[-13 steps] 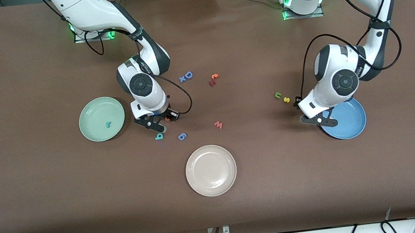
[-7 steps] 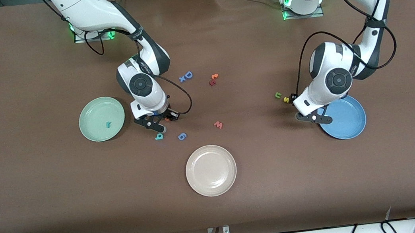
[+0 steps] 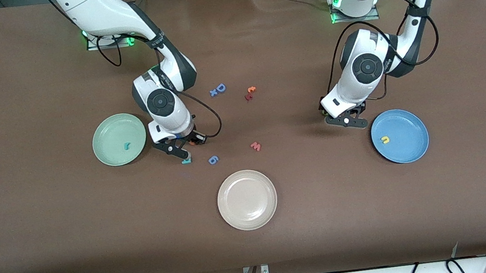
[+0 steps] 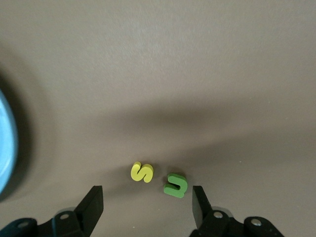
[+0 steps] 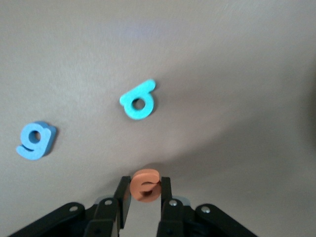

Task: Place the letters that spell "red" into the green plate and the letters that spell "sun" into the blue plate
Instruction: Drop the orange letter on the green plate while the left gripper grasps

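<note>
The green plate (image 3: 107, 131) holds the teal "r" (image 3: 126, 146). Beside that plate, my right gripper (image 3: 184, 146) (image 5: 144, 190) is shut on the orange "e" (image 5: 145, 183). The teal "d" (image 5: 138, 102) (image 3: 186, 161) lies on the cloth close by, partly hidden under a finger in the front view. The yellow "u" (image 3: 385, 140) lies in the blue plate (image 3: 411, 147). My left gripper (image 3: 346, 119) (image 4: 146, 197) hangs open over the yellow "s" (image 4: 142, 172) and green "n" (image 4: 176, 185), which lie side by side. The arm hides both from the front camera.
A blue "g" (image 3: 213, 159) (image 5: 35, 139) lies next to the "d". A pink "w" (image 3: 256, 146) sits mid-table, with a beige plate (image 3: 247, 199) nearer the camera. A blue "D" and "x" (image 3: 218, 89) and an orange "t" (image 3: 250, 92) lie farther back.
My left gripper left the blue plate's edge and moved over the "s" and "n", uncovering the "u" in the plate. My right gripper shut on the "e" and shifted slightly toward the green plate.
</note>
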